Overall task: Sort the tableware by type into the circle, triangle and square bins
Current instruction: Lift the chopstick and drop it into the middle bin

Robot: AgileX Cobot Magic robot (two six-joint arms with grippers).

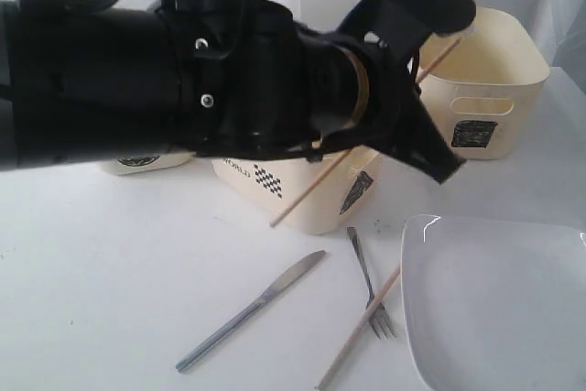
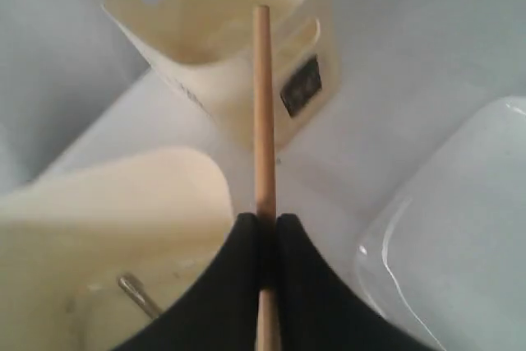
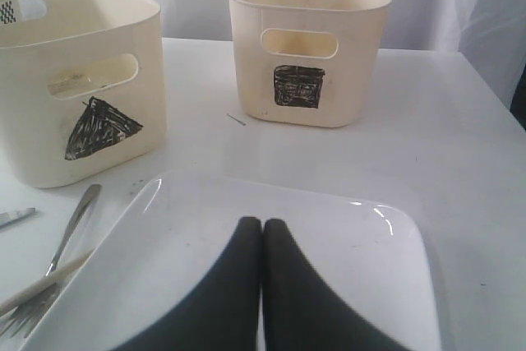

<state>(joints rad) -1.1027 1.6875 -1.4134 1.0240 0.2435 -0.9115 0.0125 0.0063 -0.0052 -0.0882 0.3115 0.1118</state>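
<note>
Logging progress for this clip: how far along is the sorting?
Done: a steel utensil lies in the triangle bin. The circle bin is mostly hidden, so its contents are unseen.
In hand: the left gripper holds a chopstick above the triangle bin.
Left: the knife, fork, second chopstick and plate are on the table. The right gripper, shut and empty, is over the plate.

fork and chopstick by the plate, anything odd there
Yes: the loose chopstick crosses the fork near its tines, beside the white plate, so the two touch. The other chopstick is pinched in the left fingers.
</note>
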